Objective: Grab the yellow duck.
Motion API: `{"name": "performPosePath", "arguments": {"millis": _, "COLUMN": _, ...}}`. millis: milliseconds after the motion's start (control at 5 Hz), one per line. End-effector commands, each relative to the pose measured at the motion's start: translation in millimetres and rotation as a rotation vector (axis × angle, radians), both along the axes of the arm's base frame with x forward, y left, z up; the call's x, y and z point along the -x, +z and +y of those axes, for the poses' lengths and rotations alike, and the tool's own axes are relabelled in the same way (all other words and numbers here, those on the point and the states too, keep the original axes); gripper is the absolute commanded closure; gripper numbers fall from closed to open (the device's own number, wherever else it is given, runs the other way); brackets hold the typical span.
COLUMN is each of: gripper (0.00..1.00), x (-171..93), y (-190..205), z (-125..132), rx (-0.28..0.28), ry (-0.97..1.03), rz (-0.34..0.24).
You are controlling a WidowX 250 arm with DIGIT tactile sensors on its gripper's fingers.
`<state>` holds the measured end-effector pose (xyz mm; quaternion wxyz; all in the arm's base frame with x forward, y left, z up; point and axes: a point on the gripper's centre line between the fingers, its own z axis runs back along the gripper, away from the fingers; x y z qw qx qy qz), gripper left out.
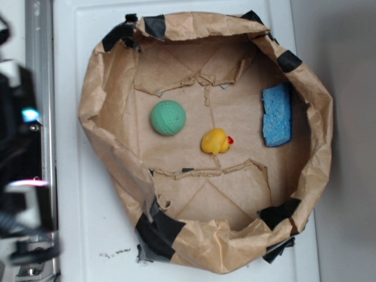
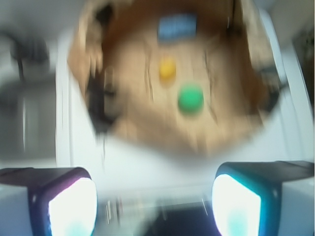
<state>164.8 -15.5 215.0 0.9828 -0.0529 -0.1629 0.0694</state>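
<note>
Our pincer (image 2: 155, 204) hangs wide apart and empty, well short of the paper bag (image 2: 128, 118); the yellow duck (image 2: 167, 69) sits ahead, untouched — whole approach and grab remain.

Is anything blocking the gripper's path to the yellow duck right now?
Nothing, not even the brown paper wall of the nest, lies between the open gripper and the yellow duck. Inside, the duck sits apart from the green ball and blue sponge.
</note>
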Motion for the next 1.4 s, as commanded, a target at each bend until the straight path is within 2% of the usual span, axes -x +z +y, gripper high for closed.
{"name": "performPosePath", "arguments": {"millis": 0, "gripper": 0.00, "x": -95.4, "y": -55.3, "z": 12.6, "rx": 0.031, "ry": 0.275, "rz": 0.054}}
{"name": "performPosePath", "arguments": {"millis": 200, "gripper": 0.00, "x": -119.6, "y": -109.5, "z": 18.4, "rx": -0.094, "ry": 0.183, "rz": 0.160}}
{"name": "performPosePath", "arguments": {"millis": 400, "gripper": 0.00, "x": -114.4, "y": -149.9, "z": 41.6, "rx": -0.204, "ry": 0.124, "rz": 0.227}}
{"name": "performPosePath", "arguments": {"millis": 600, "gripper": 0.00, "x": -108.0, "y": -150.6, "z": 64.4, "rx": -0.230, "ry": 0.088, "rz": 0.204}}
{"name": "performPosePath", "arguments": {"millis": 800, "gripper": 0.00, "x": -113.5, "y": -157.2, "z": 61.4, "rx": -0.216, "ry": 0.080, "rz": 0.227}}
{"name": "performPosePath", "arguments": {"millis": 1200, "gripper": 0.00, "x": -113.5, "y": -157.2, "z": 61.4, "rx": -0.216, "ry": 0.080, "rz": 0.227}}
